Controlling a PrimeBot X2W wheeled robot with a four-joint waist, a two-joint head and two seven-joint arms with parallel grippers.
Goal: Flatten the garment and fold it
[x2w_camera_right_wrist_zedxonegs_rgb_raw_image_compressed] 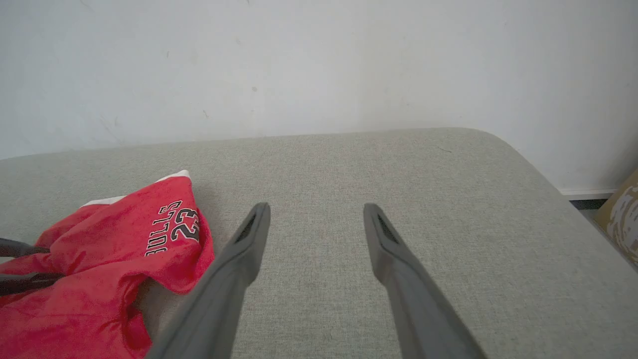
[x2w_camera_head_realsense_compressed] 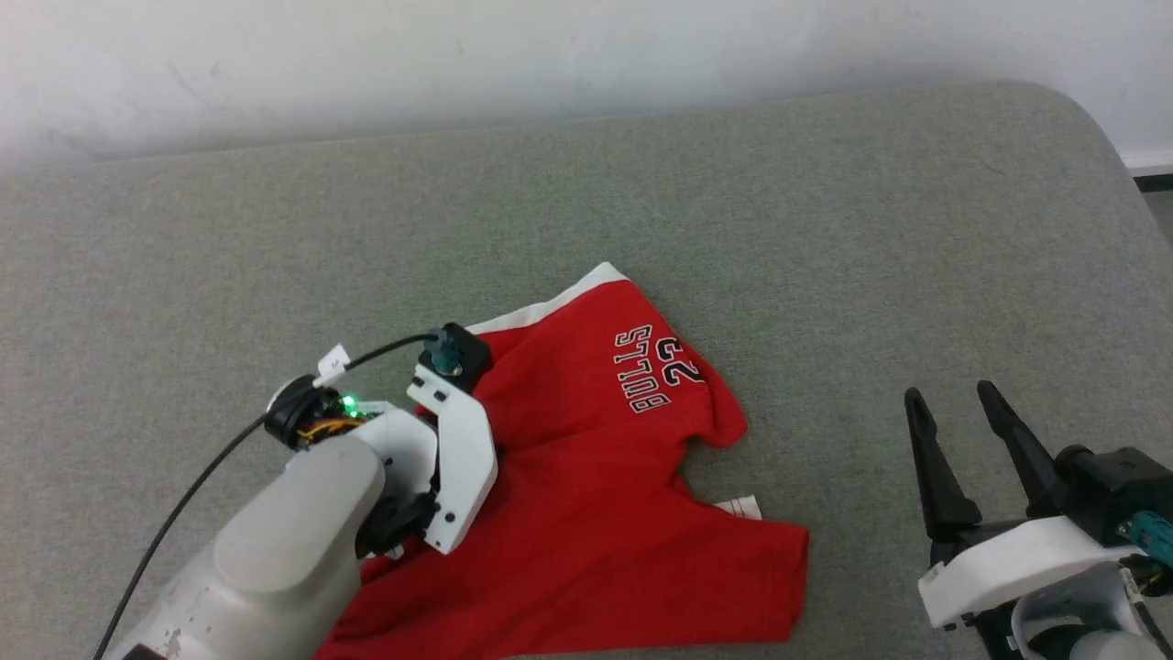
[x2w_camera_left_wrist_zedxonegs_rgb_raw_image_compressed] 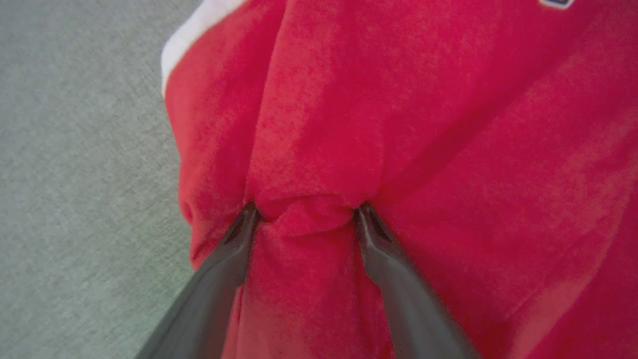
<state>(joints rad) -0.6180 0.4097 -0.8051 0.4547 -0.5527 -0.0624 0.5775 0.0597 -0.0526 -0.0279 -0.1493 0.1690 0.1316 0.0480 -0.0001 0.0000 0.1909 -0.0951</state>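
Closing the left jaws — wide, pressed into the shorts (x2w_camera_left_wrist_zedxonegs_rgb_raw_image_compressed: 423,124) — should pinch only the bunched fold between them; right jaws hang wide, empty.

My left forearm (x2w_camera_head_realsense_compressed: 275,541) is a smooth pale grey shell, scuffed near its lower end. A black cable (x2w_camera_head_realsense_compressed: 183,500) with a small white tag (x2w_camera_head_realsense_compressed: 332,364) runs to a black camera block (x2w_camera_head_realsense_compressed: 455,353) with a teal plug. I see a green light (x2w_camera_head_realsense_compressed: 349,401) and yellow wires (x2w_camera_head_realsense_compressed: 332,427) at the wrist, beside a white bracket (x2w_camera_head_realsense_compressed: 465,458). The left gripper (x2w_camera_left_wrist_zedxonegs_rgb_raw_image_compressed: 307,212) and right gripper (x2w_camera_head_realsense_compressed: 948,394) each have two long, dark, tapering fingers.
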